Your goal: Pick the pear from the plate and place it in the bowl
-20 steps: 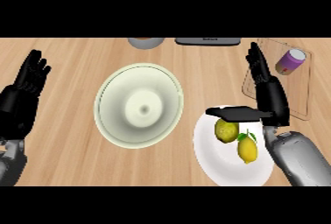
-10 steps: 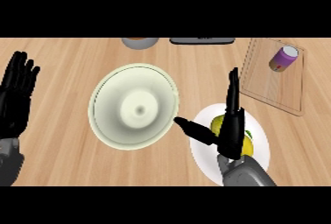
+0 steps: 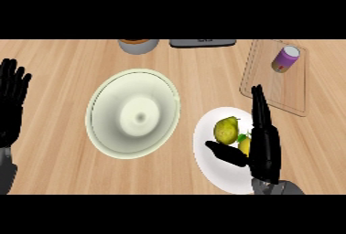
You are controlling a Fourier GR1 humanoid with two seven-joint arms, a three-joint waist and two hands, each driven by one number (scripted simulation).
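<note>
The pear (image 3: 227,130) is seen lying on the white plate (image 3: 211,157), just right of the pale green bowl (image 3: 134,113) on the bench (image 3: 202,68). The right hand (image 3: 263,141) is held wide over the plate, fingers straight, thumb spread towards the fruit, nothing yet grasped. The grasp is best made by bringing the fingers down beside the pear and closing the thumb from the opposite side, so that it is not rolled off the plate. The left hand (image 3: 12,107) is rested open at the left edge.

wooden counter (image 3: 67,173), bowl (image 3: 134,113), plate (image 3: 215,169), cutting board (image 3: 297,98)
</note>
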